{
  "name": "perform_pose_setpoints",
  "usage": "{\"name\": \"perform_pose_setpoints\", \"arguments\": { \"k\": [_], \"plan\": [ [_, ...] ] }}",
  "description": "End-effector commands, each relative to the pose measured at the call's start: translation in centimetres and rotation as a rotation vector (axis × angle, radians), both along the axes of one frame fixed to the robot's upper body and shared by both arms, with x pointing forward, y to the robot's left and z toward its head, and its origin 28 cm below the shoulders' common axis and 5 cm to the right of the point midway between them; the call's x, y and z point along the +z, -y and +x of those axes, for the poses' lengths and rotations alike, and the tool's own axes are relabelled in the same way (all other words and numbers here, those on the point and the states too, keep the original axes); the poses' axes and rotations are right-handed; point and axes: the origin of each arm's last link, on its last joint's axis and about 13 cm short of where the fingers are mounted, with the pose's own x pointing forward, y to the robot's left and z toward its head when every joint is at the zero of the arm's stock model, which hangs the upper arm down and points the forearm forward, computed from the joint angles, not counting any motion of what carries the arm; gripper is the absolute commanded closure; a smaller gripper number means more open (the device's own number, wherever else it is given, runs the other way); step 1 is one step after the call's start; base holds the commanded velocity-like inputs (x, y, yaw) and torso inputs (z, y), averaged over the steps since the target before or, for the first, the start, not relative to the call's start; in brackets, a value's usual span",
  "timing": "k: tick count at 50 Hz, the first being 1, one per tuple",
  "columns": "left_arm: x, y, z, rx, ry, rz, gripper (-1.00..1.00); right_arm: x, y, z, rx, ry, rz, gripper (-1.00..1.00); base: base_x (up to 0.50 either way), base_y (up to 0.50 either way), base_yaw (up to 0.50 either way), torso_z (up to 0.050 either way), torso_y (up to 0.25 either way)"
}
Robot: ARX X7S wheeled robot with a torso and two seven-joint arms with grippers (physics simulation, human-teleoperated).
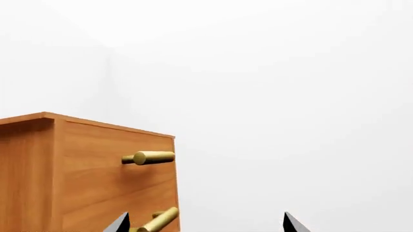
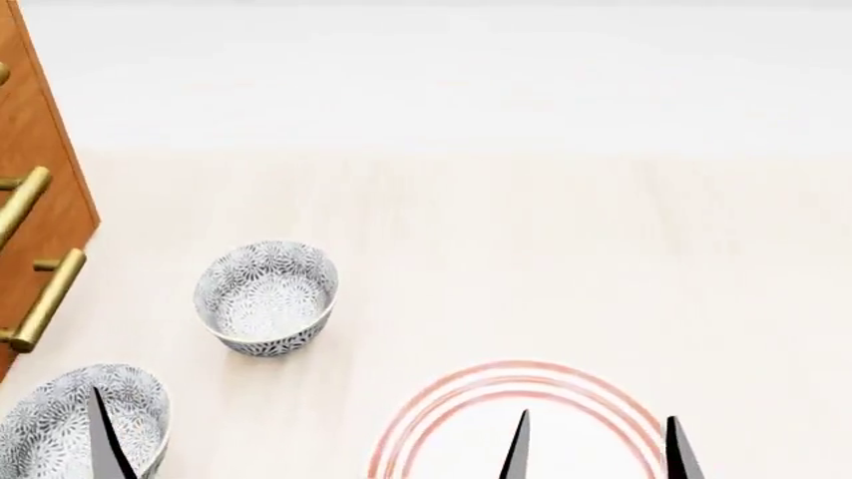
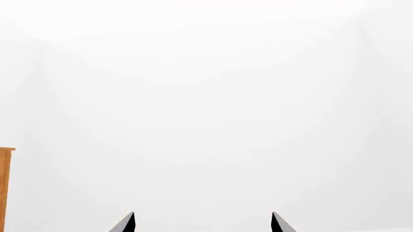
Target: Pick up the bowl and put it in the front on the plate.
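In the head view, two look-alike floral bowls were visible on the pale table [image 2: 560, 230]: a far bowl [image 2: 266, 297] standing upright and clear of everything, and a near bowl [image 2: 80, 424] cut off by the frame's lower left corner. The plate [image 2: 440, 419], marked by red rings, lay at the lower centre-right, well apart from both bowls. Which bowl counted as "in the front" could not be fixed with certainty; the near bowl was judged the likelier. One fingertip of the left gripper [image 1: 205, 224] showed directly over the near bowl, so the left arm was the nearer one; the bowl being round, no grasp axis mattered. The right gripper [image 2: 596, 447] hung above the plate. In both wrist views the fingertips stood wide apart with nothing between them. Both wrist cameras faced roughly level, toward a wooden cabinet [image 1: 90, 174] with brass handles [image 1: 152, 157] and blank wall.
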Motion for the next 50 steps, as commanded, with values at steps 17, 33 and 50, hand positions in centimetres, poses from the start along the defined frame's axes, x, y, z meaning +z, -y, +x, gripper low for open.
{"name": "perform_pose_setpoints", "arguments": {
  "k": [17, 33, 50],
  "plan": [
    [-0.14, -0.12, 0.04, 0.001, 0.005, 0.002, -1.00, 0.01, -0.14, -0.11, 0.014, 0.011, -0.023, -1.00, 0.00, 0.50, 0.00, 0.000, 0.000],
    [-0.26, -0.07, 0.13, 0.002, -0.004, 0.006, -1.00, -0.31, -0.13, 0.04, 0.017, -0.010, -0.012, -1.00, 0.00, 0.11, 0.00, 0.000, 0.000],
    [-0.42, -0.04, 0.17, 0.022, -0.027, 0.028, -1.00, -0.27, -0.11, 0.20, 0.019, -0.032, -0.009, -1.00, 0.00, 0.00, 0.00, 0.000, -0.201]
  ]
}}
